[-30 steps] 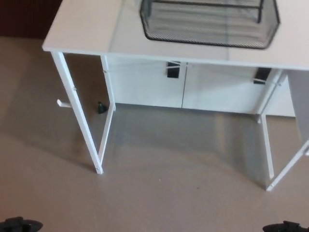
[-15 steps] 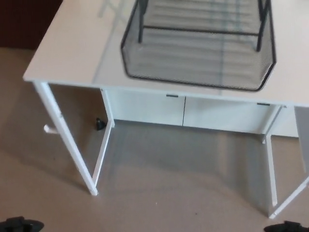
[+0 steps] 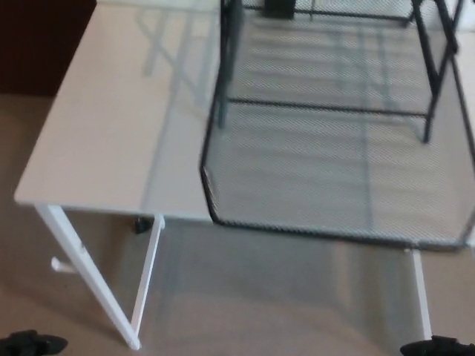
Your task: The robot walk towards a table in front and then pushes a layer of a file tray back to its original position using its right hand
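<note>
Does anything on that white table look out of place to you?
Yes. The bottom layer of the black mesh file tray is pulled out toward the camera, so its front rim hangs past the near edge of the white table instead of sitting under the frame above it.

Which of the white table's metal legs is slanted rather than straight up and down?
The outer leg at the table's left corner slants; the thinner leg beside it stands nearly upright.

black mesh file tray layer, overhanging table edge
</note>
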